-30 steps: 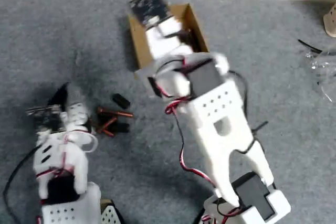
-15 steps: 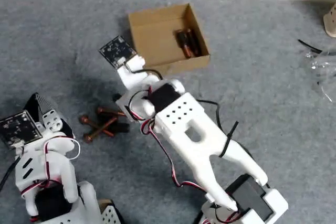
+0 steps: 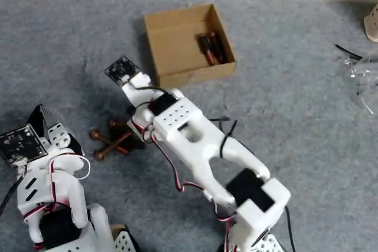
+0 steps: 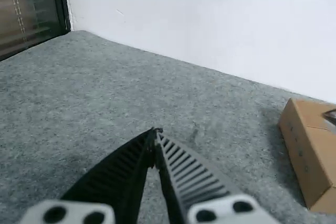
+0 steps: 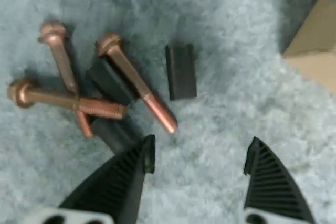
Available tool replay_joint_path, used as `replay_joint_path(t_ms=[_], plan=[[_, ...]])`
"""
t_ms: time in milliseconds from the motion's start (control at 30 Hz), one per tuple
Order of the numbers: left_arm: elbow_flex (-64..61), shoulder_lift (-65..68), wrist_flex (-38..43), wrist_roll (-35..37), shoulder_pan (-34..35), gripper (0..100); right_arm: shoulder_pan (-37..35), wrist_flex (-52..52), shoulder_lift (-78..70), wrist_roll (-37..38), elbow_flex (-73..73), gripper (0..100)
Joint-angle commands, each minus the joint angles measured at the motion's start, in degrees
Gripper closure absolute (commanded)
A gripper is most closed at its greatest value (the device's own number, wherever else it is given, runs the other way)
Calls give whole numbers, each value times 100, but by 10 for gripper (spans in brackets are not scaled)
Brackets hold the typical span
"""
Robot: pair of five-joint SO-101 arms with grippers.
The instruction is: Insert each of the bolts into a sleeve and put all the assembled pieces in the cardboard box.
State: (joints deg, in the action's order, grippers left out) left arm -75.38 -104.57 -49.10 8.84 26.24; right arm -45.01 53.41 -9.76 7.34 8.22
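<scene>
Three copper bolts [image 5: 79,106] lie crossed in a heap on the grey carpet, also seen as bolts [image 3: 111,141] in the high view. Black sleeves lie among them, one sleeve [image 5: 181,72] loose beside the heap and another sleeve [image 5: 107,81] under a bolt. My right gripper [image 5: 202,153] hovers open just above the carpet beside the heap, holding nothing. The cardboard box [image 3: 171,42] stands farther back with assembled pieces [image 3: 211,47] inside. My left gripper [image 4: 156,132] is shut and empty, and it shows as the left gripper [image 3: 42,114] left of the bolts.
The right arm [image 3: 177,125] stretches across the middle of the table toward the heap. The box [image 4: 310,150] edge shows in the left wrist view. Clear plastic and wires [image 3: 357,69] lie at the far right. A white wall runs along the back.
The right arm swung from over the box down and left to the bolt heap. The left arm drew back from the heap toward the lower left, then kept still.
</scene>
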Motion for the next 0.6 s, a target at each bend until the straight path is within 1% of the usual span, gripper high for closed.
replay_joint_path(t_ms=[0,200,567], plan=[[101,4,9,44,57,993,-75,-163,-101,53,-585,741],[101,4,9,44,57,993,-242,-163,-664,79,-1068,741],[84,4,9,44,57,993,-286,-145,-1648,70,-1921,741]])
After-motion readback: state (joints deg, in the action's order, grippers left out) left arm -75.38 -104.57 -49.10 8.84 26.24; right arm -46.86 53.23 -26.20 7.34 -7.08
